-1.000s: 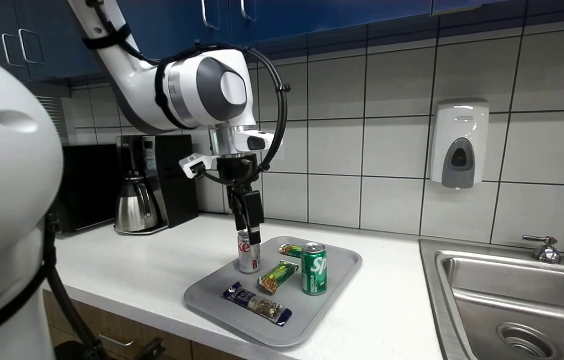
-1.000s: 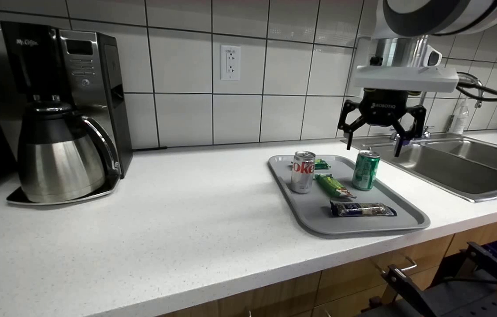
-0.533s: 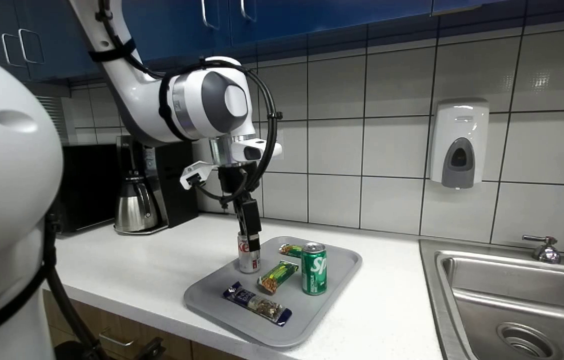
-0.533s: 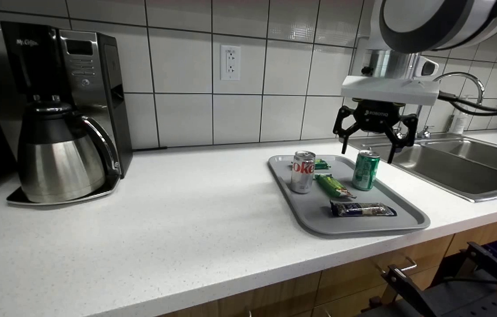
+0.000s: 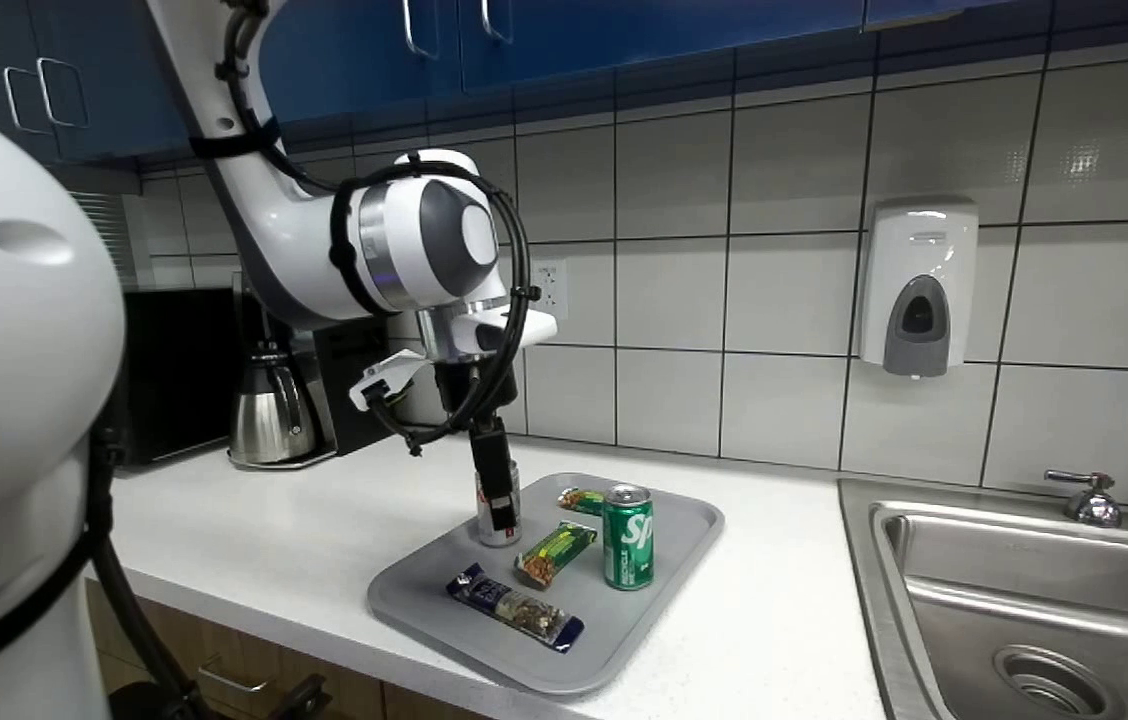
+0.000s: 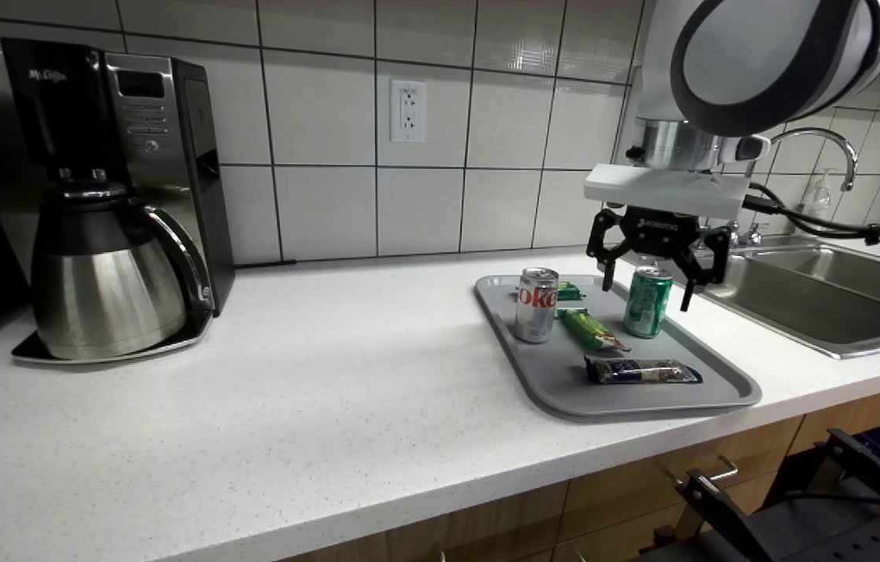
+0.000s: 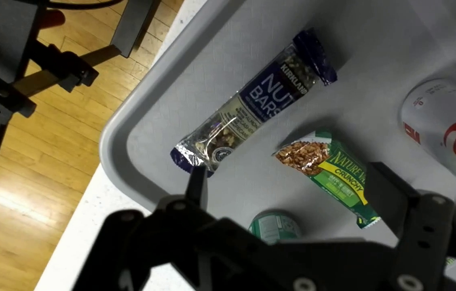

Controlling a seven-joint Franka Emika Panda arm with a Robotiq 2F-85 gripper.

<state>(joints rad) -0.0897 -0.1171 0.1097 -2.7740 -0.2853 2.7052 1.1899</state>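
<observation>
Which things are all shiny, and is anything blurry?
Wrist view: glare streaks the nut bar and brightens the floor; the gripper, close to the camera, looks dark and slightly out of focus. In both exterior views: light glints on the tiles and the metal pot.

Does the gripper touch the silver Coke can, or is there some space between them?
Apart. In an exterior view, part of the gray tray shows between the silver Coke can and the nearer side of the open gripper.
</observation>
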